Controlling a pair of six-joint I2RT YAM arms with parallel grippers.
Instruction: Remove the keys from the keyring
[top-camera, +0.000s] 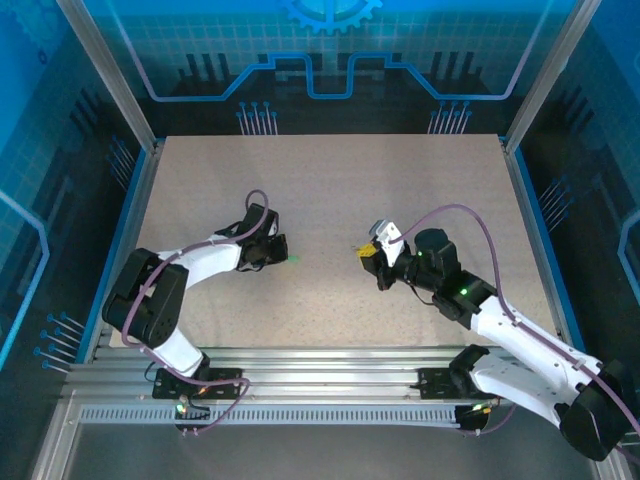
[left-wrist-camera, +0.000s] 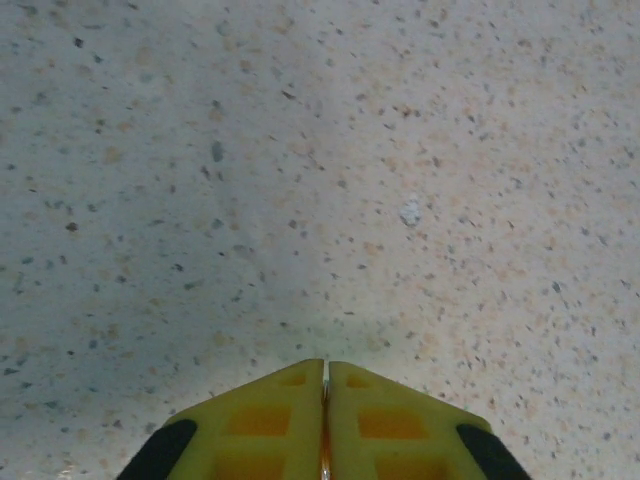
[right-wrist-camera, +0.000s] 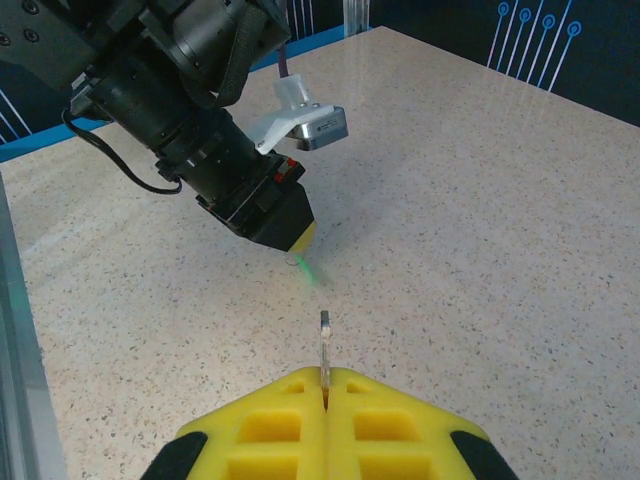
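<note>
Speckled beige table (top-camera: 330, 180), blue-lit walls (top-camera: 450, 40); left pincer (left-wrist-camera: 325, 366) clenched, right pincer (right-wrist-camera: 325, 376) grasping the keyring (right-wrist-camera: 325, 335).

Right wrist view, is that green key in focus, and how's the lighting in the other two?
Right wrist view: the green key at the tip of the left gripper is a smeared streak, while the thin metal piece in the right gripper is crisp. Left wrist view: soft shadow on the table ahead of the fingertips. Top external view: even light, blue surround.

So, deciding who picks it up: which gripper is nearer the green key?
Left. The left gripper is right by the green key; the right gripper sits apart from it.
</note>
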